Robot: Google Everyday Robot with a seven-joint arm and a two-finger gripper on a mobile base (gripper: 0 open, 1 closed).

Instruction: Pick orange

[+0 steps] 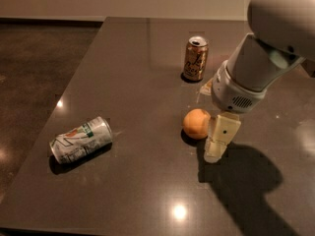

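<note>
Resting on the dark table [123, 58], somewhat right of its middle, the orange [196, 124] is flanked on its right by the gripper [216, 149], which is held low, just beside the fruit, though whether it is touching it cannot be told. The gripper is spread wide open. An upright gold-brown can [196, 58] is placed behind the orange, apart from it. A white-and-green can [81, 146] is laid on its side well to the left, near the table's edge.
</note>
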